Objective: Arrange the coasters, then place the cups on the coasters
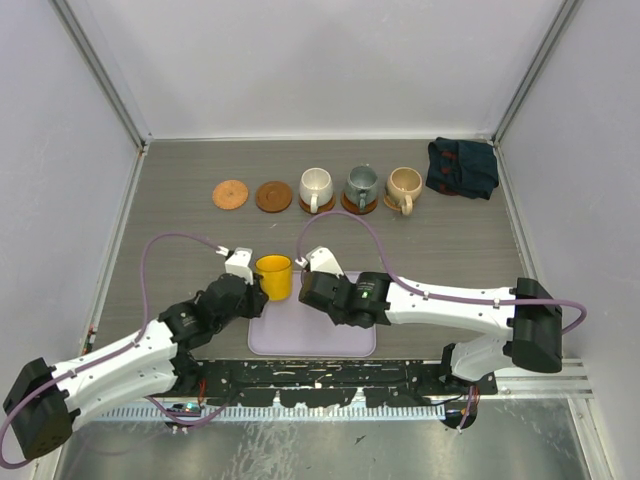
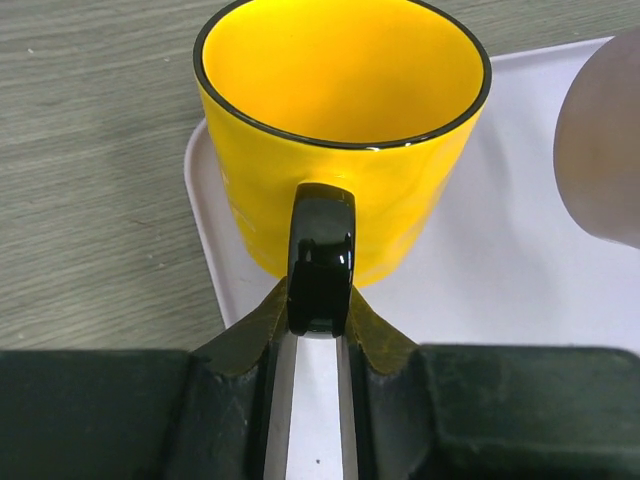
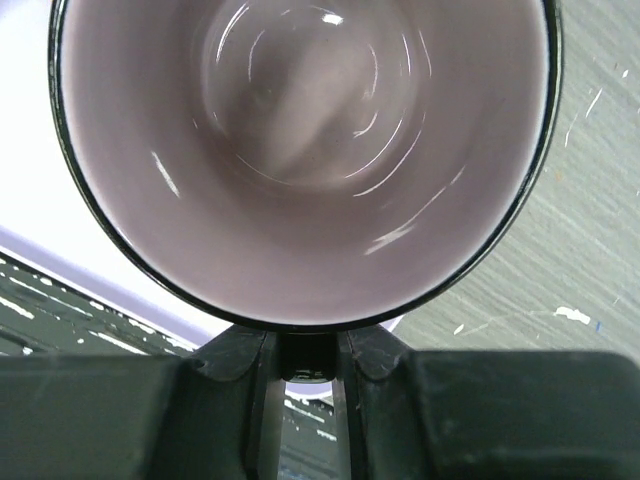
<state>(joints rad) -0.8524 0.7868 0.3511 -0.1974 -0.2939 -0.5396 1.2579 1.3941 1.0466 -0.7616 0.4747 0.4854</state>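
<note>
Coasters [image 1: 273, 196] lie five in a row at the far side of the table [image 1: 180, 260]; we count the two leftmost bare and the next three under a cream-white cup [image 1: 315, 186], a grey-green cup [image 1: 361, 184] and a beige cup [image 1: 404, 185]. Nearer, we record the left gripper [image 2: 318, 312] closed narrowly on the black handle [image 2: 320, 250] of the yellow cup [image 2: 340, 120] at the far left corner of the lavender tray [image 2: 500, 250]. To its right, the right gripper [image 3: 305, 365] pinches the handle of the purplish cup [image 3: 300, 150].

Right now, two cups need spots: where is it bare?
Free: two bare coasters left of the white cup; the table strip between row and tray. Crowded: row's right end, cups then cloth; around the tray, left gripper on yellow cup, right gripper on purple cup.
</note>
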